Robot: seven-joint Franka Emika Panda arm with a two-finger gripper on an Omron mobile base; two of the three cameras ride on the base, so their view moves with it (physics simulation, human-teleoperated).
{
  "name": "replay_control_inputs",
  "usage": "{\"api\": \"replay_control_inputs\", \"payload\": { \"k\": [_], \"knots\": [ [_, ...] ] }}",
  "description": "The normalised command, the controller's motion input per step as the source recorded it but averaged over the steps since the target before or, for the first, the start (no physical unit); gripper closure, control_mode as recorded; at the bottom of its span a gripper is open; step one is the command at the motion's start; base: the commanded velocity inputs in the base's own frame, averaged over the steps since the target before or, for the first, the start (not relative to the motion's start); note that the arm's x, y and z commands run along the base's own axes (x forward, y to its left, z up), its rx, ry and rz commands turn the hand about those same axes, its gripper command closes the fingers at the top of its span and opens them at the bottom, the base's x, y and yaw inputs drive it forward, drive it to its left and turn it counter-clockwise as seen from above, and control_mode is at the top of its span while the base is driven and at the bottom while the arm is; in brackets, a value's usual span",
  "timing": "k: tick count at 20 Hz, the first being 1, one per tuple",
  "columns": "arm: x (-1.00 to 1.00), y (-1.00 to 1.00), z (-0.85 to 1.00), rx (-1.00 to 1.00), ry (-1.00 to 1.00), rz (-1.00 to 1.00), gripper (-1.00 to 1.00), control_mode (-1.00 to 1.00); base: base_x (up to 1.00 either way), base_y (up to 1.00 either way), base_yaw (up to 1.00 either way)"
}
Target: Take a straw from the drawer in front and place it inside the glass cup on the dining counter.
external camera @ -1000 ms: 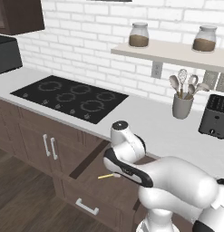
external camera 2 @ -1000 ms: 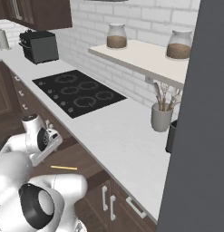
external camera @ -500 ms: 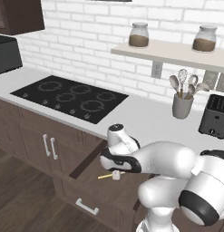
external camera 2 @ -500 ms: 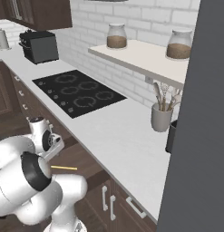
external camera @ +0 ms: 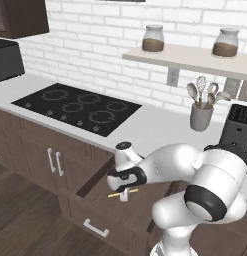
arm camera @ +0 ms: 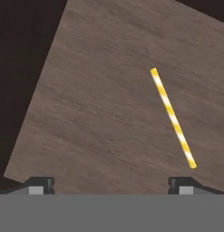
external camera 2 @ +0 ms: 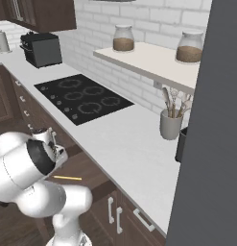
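Since a sec ago the arm has swung lower over the open drawer (external camera: 102, 197), wrist now bent down w/ the gripper (external camera: 124, 196) pointing into it; base hasn't shifted, the kitchen looks the same.

Left base view, L to R: dark appliance (external camera: 7, 60) at far left on the worktop (external camera: 155, 127); black hob (external camera: 77, 107); two cabinet handles (external camera: 54, 162) below; drawer pulled out, its slim silver handle (external camera: 96, 228) on the front; straw (external camera: 122, 193) lies flat on the drawer floor, gripper tip just over it; farther right a shelf w/ two jars (external camera: 153, 38), grey utensil holder (external camera: 201, 116), dark toaster-like block (external camera: 238, 131).

Right base view gives the other side: arm body at lower left hides the fingers; straw (external camera 2: 67, 178) shows whole, lying free on the wood beside the arm; same appliance (external camera 2: 41, 49) + a paper roll (external camera 2: 2, 41) at far left, which the left cam misses; hob (external camera 2: 84, 98); utensil holder (external camera 2: 171, 124); a tall dark panel (external camera 2: 211, 120) blocks the right edge.

Hand view, which alone shows the jaws: both finger tips (arm camera: 40, 185) set wide apart, released, nothing between them; drawer floor (arm camera: 99, 113) below; straw (arm camera: 172, 117), yellow w/ pale stripes, lies slanted toward the right side, lower end just above the right tip, not touching either finger.
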Motion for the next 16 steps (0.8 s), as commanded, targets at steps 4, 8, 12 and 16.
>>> {"api": "replay_control_inputs", "payload": {
  "k": [4,8,12,16],
  "knots": [
    [0.23,0.06,-0.26,0.00,0.04,0.00,-1.00,-1.00,0.00,0.00,0.00],
    [0.30,0.08,-0.13,0.00,0.07,0.00,-1.00,-1.00,0.00,0.00,0.00],
    [0.32,0.18,-0.09,0.00,0.08,0.00,-1.00,-1.00,0.00,0.00,0.00],
    [0.15,0.20,-0.19,0.00,0.09,0.00,-1.00,-1.00,0.00,0.00,0.00]
  ]
}}
